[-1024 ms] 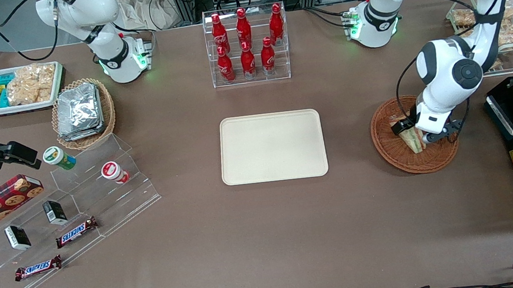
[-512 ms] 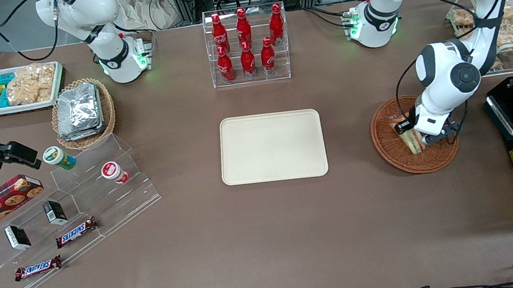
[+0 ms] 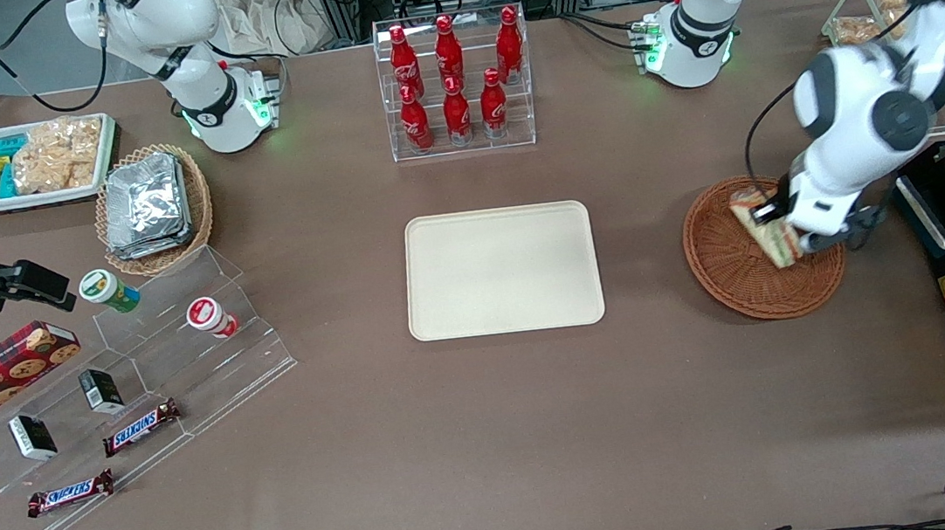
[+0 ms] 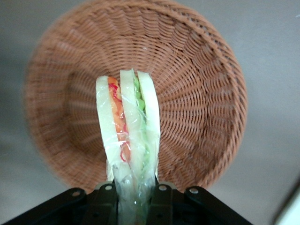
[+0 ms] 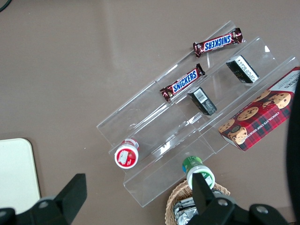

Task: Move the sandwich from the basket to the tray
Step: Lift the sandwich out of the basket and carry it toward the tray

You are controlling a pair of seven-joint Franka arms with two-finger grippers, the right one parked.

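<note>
Gripper (image 3: 788,233) clamped on the sandwich (image 3: 766,231) — the wedge is clear of the weave, held above the basket (image 3: 733,281), which sits near the working arm's end of the bench. Wrist view: sandwich (image 4: 129,140) pinched between the fingers (image 4: 161,199), cut edge showing — basket (image 4: 197,79) below. Tray (image 3: 501,270) at bench centre, bare.

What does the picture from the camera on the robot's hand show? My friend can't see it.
A wrapped sandwich, with orange and green filling between pale bread slices, is pinched by the black tool and held up above a round reddish-brown wicker basket. The basket sits on a brown table.
</note>
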